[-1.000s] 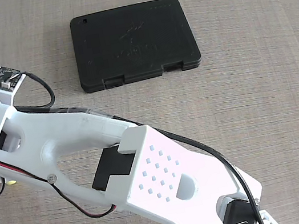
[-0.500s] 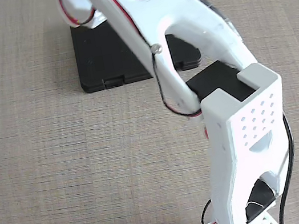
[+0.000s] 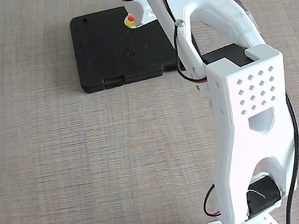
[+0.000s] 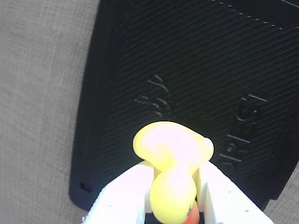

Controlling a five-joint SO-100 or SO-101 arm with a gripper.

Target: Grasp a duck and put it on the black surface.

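Note:
The tiny yellow duck [image 4: 172,165] with a red-orange beak is pinched between my white fingers [image 4: 126,191], and my gripper [image 4: 174,198] is shut on it. In the fixed view the duck [image 3: 130,21] hangs over the upper middle of the black surface [image 3: 107,50], a flat matte black case near the table's far side. The wrist view shows the black surface [image 4: 196,70] with its ribbed top and embossed logo right below the duck. Whether the duck touches it I cannot tell. In the fixed view my gripper [image 3: 137,16] is mostly hidden by the white arm.
My white arm [image 3: 247,106] runs from its base at the bottom right edge of the fixed view up across the right part of the wood-grain table [image 3: 60,162]. It covers the black case's right edge.
The arm swung from the table's left side across to the right and up over the black case, carrying the duck, which now shows above the case.

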